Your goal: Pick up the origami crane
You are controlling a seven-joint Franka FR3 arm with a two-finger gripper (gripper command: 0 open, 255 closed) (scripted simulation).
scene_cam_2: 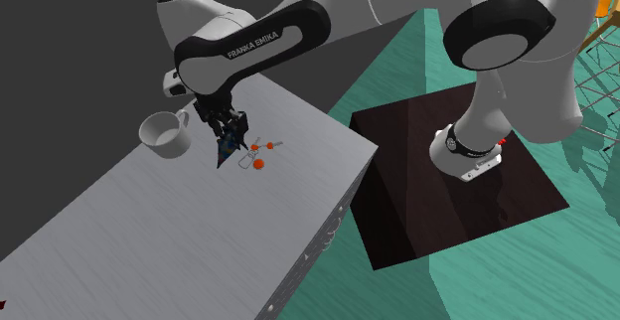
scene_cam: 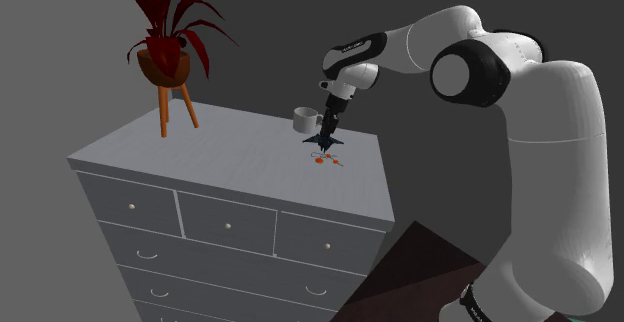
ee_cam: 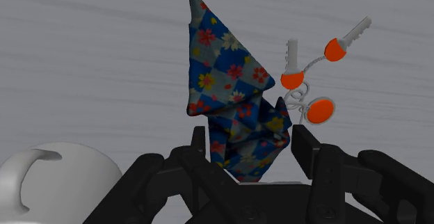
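**Inspector:** Containers first. What stands on the dresser [scene_cam: 230, 155]?

**Arm:** A brown pot [scene_cam: 163, 66] sits on a three-legged stand at the far corner and holds a red-leaved plant [scene_cam: 160, 5]. A white mug [scene_cam_2: 164, 134] stands upright just beside my gripper [ee_cam: 252, 140], with its handle on the gripper's side. The drawers I can see are shut.

**Inspector:** State of the fingers?

**Arm:** Partly closed and grasping the paper crane [ee_cam: 229, 97]. My fingers [ee_cam: 309, 149] press its blue, flower-printed body from both sides. One pointed end sticks out well past the tips.

**Inspector:** Location of the crane?

**Arm:** It is between my fingers, over the dresser top. The mug is on one side and a bunch of orange-headed keys [ee_cam: 306, 83] lies just beside it on the other. I cannot tell whether its lowest point touches the top.
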